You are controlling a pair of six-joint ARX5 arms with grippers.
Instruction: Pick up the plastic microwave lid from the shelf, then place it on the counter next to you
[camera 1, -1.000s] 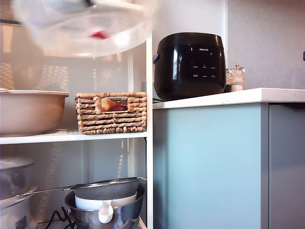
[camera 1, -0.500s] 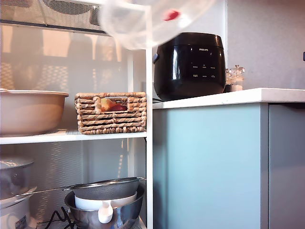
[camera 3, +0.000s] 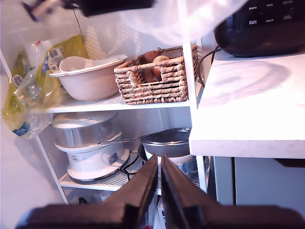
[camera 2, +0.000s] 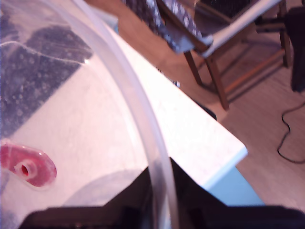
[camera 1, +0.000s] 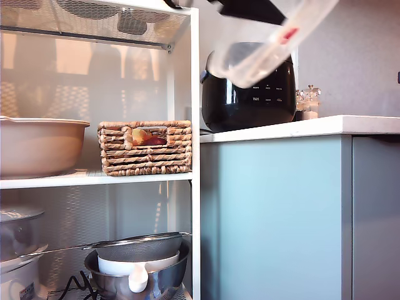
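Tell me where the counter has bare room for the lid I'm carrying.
The thin white counter top is bare in front of the black rice cooker. The exterior view's right end beyond the small glass jars is also free.

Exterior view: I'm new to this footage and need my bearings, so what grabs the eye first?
The plastic microwave lid, tilted in mid-air and pinched at its rim by my first gripper, hangs above the counter. Behind it stands a black rice cooker; on the shelf sits a wicker basket.

clear lid [camera 1: 262, 59], red tab [camera 1: 289, 33].
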